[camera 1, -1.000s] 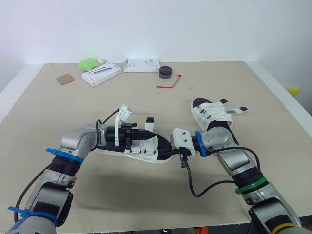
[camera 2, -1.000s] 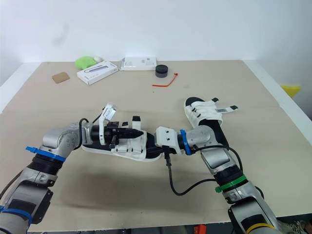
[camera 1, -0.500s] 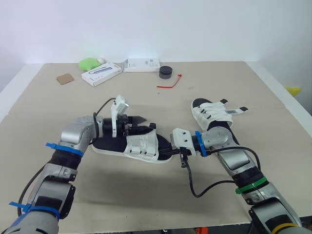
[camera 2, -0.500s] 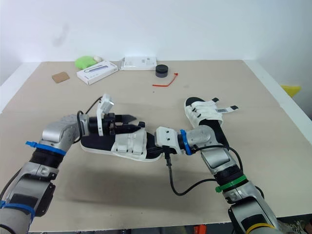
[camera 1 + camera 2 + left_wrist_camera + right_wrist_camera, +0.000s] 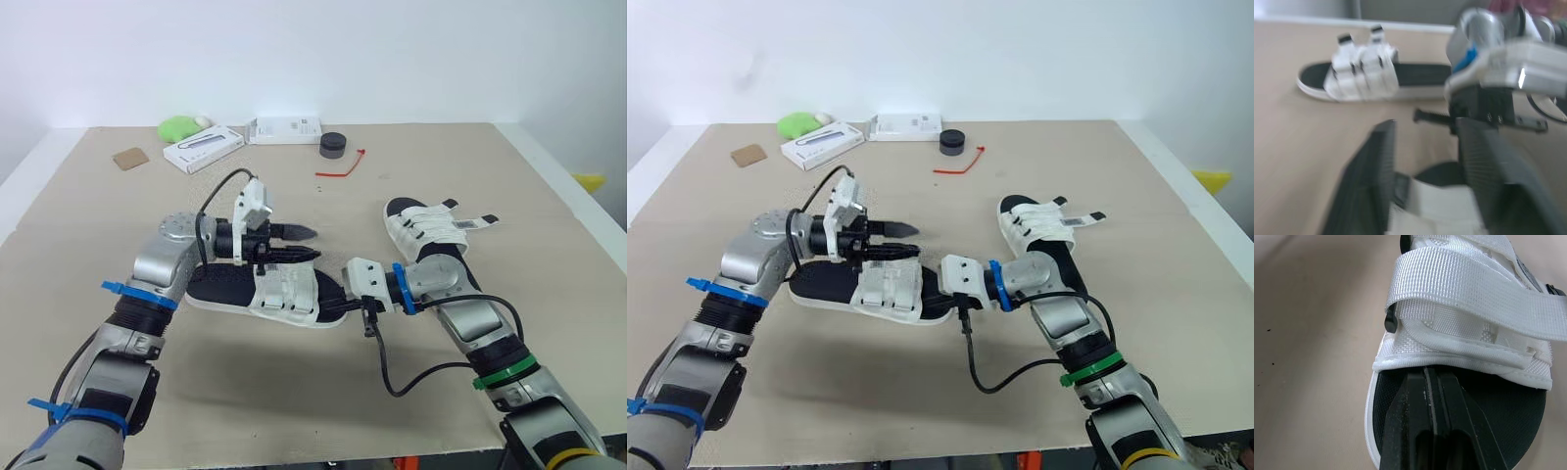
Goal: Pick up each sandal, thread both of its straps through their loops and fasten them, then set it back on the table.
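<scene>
The near sandal [image 5: 284, 292], white-strapped with a black footbed, lies flat on the table, both straps folded down across it. My left gripper [image 5: 298, 244] hovers just above those straps, open, with nothing between its fingers [image 5: 1369, 186]. My right gripper [image 5: 1426, 374] is shut, its fingertips resting on the footbed against the edge of the white strap [image 5: 1469, 279]. The second sandal [image 5: 426, 225] lies to the right beyond my right forearm, its strap ends sticking out, and is also seen as the sandal [image 5: 1364, 73] in the left wrist view.
Along the table's far edge lie a brown card [image 5: 129, 158], a green object [image 5: 178, 127], two white boxes [image 5: 204, 149] [image 5: 286, 129], a black puck [image 5: 333, 145] and a red tie [image 5: 343, 166]. A black cable [image 5: 392, 377] hangs under my right wrist.
My left gripper has lifted off the near sandal's straps and swung right above them. The strap end that stood up now lies flat. The right arm has stayed put.
</scene>
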You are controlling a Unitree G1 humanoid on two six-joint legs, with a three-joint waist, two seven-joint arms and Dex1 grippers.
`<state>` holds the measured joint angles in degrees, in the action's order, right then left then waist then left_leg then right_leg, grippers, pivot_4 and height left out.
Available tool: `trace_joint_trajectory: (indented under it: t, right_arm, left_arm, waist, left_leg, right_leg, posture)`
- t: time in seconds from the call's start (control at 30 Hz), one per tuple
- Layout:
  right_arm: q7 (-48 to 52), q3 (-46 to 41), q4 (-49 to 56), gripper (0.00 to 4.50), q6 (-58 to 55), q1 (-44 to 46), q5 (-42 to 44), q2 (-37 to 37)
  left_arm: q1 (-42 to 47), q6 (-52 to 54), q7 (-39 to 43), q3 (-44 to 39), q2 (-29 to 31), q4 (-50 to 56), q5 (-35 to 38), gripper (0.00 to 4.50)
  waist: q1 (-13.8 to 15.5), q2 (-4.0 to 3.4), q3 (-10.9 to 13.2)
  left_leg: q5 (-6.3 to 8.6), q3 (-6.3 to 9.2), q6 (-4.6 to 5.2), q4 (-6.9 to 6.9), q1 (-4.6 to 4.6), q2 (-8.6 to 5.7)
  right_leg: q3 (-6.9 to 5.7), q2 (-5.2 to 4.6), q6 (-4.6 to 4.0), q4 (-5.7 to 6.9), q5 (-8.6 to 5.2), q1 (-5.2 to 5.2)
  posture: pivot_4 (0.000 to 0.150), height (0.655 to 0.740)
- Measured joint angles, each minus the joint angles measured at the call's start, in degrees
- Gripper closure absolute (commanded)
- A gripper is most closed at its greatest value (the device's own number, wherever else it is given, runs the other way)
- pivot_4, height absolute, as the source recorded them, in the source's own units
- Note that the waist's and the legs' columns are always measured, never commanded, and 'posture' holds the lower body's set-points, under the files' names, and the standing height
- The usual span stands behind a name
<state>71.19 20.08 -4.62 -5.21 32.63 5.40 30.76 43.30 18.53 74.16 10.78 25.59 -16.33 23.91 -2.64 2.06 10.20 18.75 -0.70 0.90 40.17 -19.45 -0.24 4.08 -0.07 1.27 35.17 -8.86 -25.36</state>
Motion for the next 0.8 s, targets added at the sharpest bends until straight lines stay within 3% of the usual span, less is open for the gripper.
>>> trace_joint_trajectory:
  t: [0.03,0.07,0.43,0.8]
  right_arm:
    - [0.0,0.0,0.0,4.50,0.0,0.0,0.0,0.0]
    - [0.0,0.0,0.0,4.50,0.0,0.0,0.0,0.0]
    - [-0.1,0.0,0.1,4.50,-0.1,-0.1,0.0,-0.1]
    - [-0.4,0.0,0.6,4.50,-0.3,-0.4,0.0,0.1]
  left_arm:
    - [-0.1,0.0,0.4,0.5,0.1,-0.2,-0.8,4.18]
    - [-0.1,-0.1,0.7,0.9,0.0,-0.6,-1.4,4.39]
    - [3.7,-6.6,4.0,5.2,0.3,-13.8,-10.9,4.39]
    - [6.8,-9.1,1.0,2.2,-2.1,-21.6,-12.4,4.39]
  waist:
    - [0.0,0.00,0.0]
    - [0.0,0.00,0.0]
    - [0.0,0.01,0.0]
    - [0.0,0.02,0.0]
  left_leg:
    - [0.00,0.00,0.00,0.00,0.00,0.00]
    - [0.00,-0.01,0.00,0.00,0.00,0.00]
    - [0.01,-0.04,0.02,0.00,0.04,-0.03]
    - [0.01,-0.03,0.02,0.00,0.03,0.00]
  right_leg:
    - [0.00,0.01,0.06,0.00,-0.04,0.00]
    - [0.00,0.01,0.09,0.00,-0.05,0.00]
    - [0.02,0.04,0.18,0.00,-0.12,0.03]
    - [0.02,0.02,0.25,0.01,-0.13,0.03]
  posture:
    - [0.150,0.7400]
    - [0.150,0.7400]
    - [0.150,0.7400]
    - [0.150,0.7400]
